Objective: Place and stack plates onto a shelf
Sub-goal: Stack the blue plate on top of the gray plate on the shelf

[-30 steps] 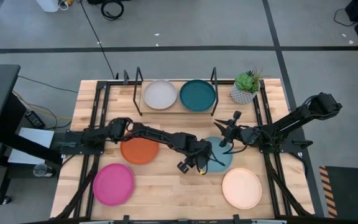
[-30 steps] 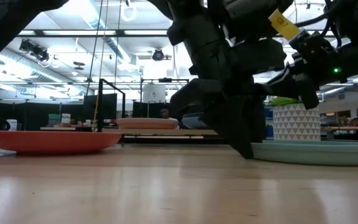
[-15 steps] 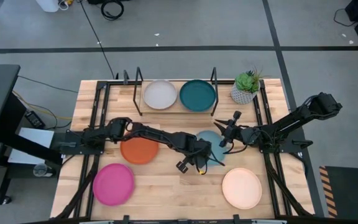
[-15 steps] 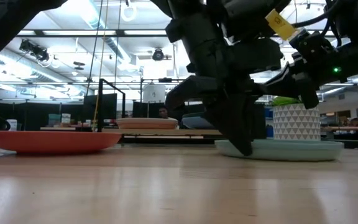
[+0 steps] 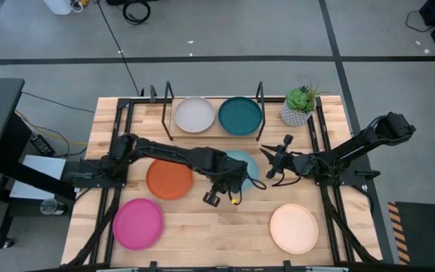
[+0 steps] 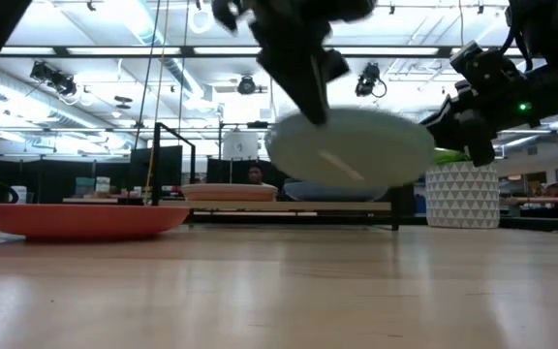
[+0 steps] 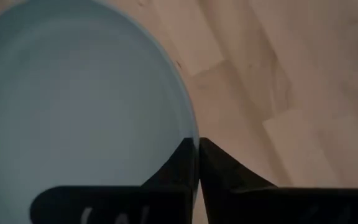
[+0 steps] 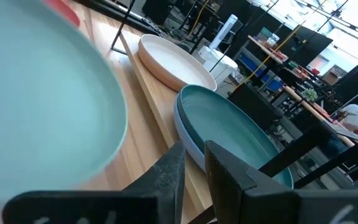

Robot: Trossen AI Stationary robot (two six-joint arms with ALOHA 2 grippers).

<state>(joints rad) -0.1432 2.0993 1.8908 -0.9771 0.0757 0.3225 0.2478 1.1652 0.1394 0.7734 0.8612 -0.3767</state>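
My left gripper (image 5: 230,183) is shut on the light blue plate (image 5: 242,162), which is in the air at the table's middle; the plate also shows in the low view (image 6: 352,145). My right gripper (image 5: 267,165) hovers just right of that plate, its fingers (image 8: 219,168) a narrow gap apart, touching nothing. The shelf (image 5: 216,130) stands at the far edge with a pale plate (image 5: 194,115) and a dark teal plate (image 5: 240,115) resting on its plank. Orange (image 5: 169,181), magenta (image 5: 137,224) and cream (image 5: 294,228) plates lie flat on the table. My left gripper holds the light blue plate by its rim (image 7: 190,127) on the near side, one finger inside the rim and one outside. The fingers come from above, pointing down. The plate is lifted clear of the table and hangs tilted below the fingers (image 6: 303,82).
A small potted plant (image 5: 299,106) stands right of the shelf at the far right. The shelf's black hoop frames (image 5: 260,102) rise at both ends of the plank. Bare wood lies between the magenta and cream plates near the front edge.
My left gripper has drawn the light blue plate along the table toward the left and far side, then lifted it clear; the plate now hangs tilted in the air, closer to the shelf.
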